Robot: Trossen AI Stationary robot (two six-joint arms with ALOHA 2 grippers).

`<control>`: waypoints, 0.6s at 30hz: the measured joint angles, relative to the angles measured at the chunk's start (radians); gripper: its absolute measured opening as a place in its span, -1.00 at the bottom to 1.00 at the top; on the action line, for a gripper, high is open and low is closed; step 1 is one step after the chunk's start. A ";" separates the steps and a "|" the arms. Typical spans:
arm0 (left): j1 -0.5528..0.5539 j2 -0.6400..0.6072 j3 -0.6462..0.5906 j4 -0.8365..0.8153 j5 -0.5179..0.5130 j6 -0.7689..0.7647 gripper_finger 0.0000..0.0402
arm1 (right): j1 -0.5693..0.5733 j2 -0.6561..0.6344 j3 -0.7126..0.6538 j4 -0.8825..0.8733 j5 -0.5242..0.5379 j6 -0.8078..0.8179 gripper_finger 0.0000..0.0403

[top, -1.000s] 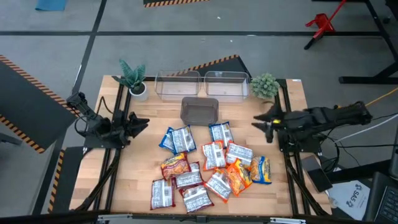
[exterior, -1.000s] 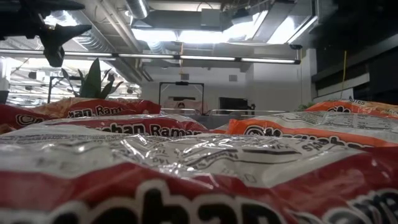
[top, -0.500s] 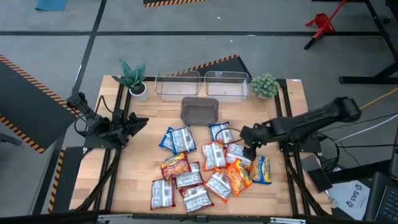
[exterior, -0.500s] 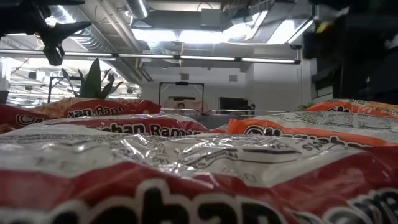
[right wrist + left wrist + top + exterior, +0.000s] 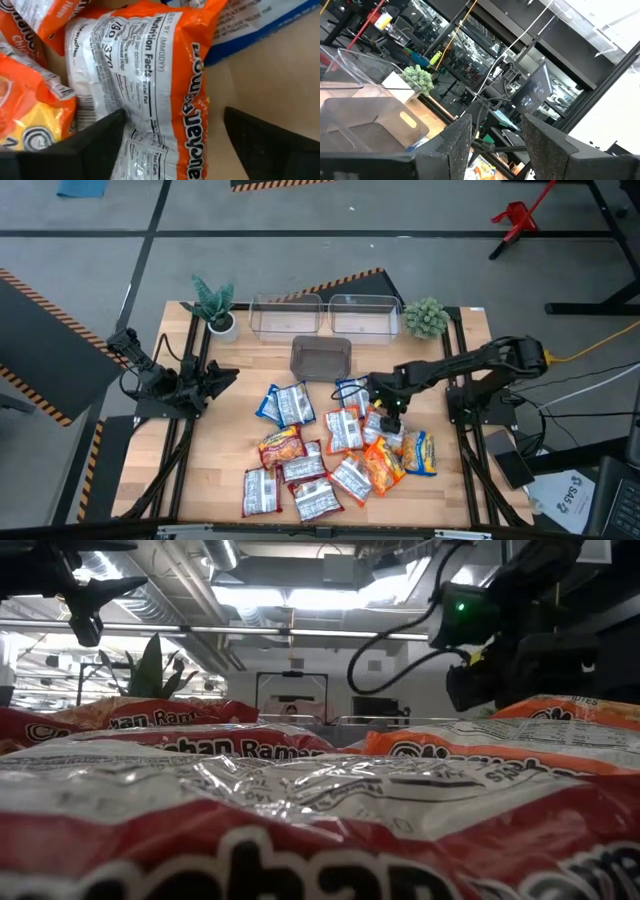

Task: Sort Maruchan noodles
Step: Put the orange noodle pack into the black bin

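Sorting judged barely begun. Crinkly plastic Maruchan noodle packets (image 5: 330, 445) all seen heaped on wooden tabletop (image 5: 230, 420); two clear plastic bins (image 5: 325, 315) seen empty. Right hand (image 5: 388, 416) spread apart over orange-white packet (image 5: 150, 85), nothing gripped. Left hand (image 5: 225, 378) parked at tabletop's left edge, fingers apart.

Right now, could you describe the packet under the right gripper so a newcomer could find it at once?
On the wooden table, find the heap of noodle packets and go to its right side, below the open right gripper. The packet there lies back-side up, orange-edged with a white nutrition panel, beside a blue-white packet.
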 joint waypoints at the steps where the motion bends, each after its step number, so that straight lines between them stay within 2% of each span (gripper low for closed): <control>1: 0.000 0.000 0.000 0.000 -0.001 0.000 -0.15 | -0.006 0.001 0.000 -0.003 -0.004 -0.009 0.54; 4: 0.000 0.000 0.000 0.000 -0.009 0.000 -0.15 | -0.005 0.001 0.000 -0.001 -0.011 -0.018 0.23; 11: 0.000 0.000 0.000 -0.003 -0.010 0.000 -0.15 | -0.002 0.000 0.000 -0.002 -0.014 -0.022 -0.77; 12: 0.000 0.000 0.000 -0.003 -0.009 0.000 -0.15 | -0.002 -0.002 0.000 -0.003 -0.019 -0.022 -0.87; 13: 0.000 0.000 0.000 -0.003 -0.009 0.000 -0.15 | -0.002 -0.004 0.000 -0.002 -0.021 -0.023 -0.92; 18: 0.000 0.000 0.000 -0.004 -0.009 0.000 -0.15 | -0.002 -0.025 -0.001 -0.014 -0.010 0.021 -0.90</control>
